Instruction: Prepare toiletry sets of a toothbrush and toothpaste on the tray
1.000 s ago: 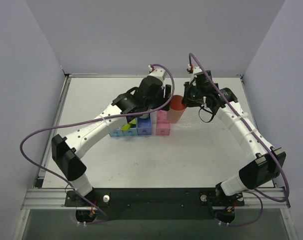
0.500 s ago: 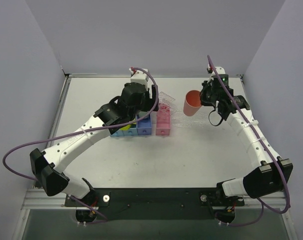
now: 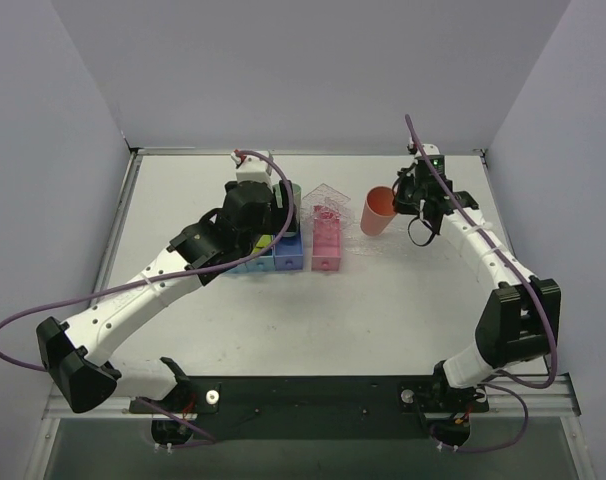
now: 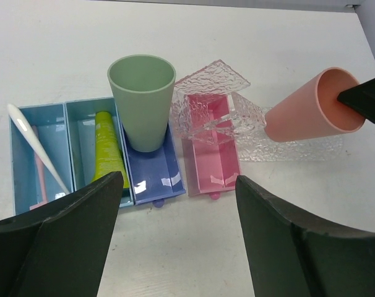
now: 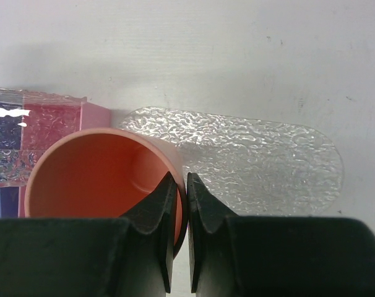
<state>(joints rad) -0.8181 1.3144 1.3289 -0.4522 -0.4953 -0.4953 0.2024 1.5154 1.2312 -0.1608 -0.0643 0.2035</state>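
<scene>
The left tool (image 4: 178, 182) hangs over the worktop (image 3: 403, 300) with its fingers spread wide apart and nothing between them. In the left wrist view a row of blue bins (image 4: 65, 127) lies just beyond it. The toothbrush (image 4: 36, 145) lies slanted in the leftmost bin, at about 10 o'clock from that tool. The toothpaste (image 4: 108, 148) lies lengthwise in the next bin, nearer to 11 o'clock, with its near end hidden behind the left finger. Neither touches the tool. A green cup (image 4: 141, 93) stands upright in the third, darker blue bin, at about 11 o'clock from the gap between the fingers. A pink box (image 4: 212, 161) sits just beside that bin at 1 o'clock, with clear bumpy pieces lying on it.

The tray (image 4: 299, 148) lies flat on the worktop at about 2 o'clock from the left tool, well apart from it and just right of the pink box.

The right tool (image 5: 181, 182) is clamped on the wall of a salmon cup (image 5: 101, 185), one finger inside the rim and one outside. The cup is tilted on its side above the tray's left end; whether it touches the tray cannot be told. In the right wrist view the tray stretches from 12 to 2 o'clock of that tool, bare across its surface.
</scene>
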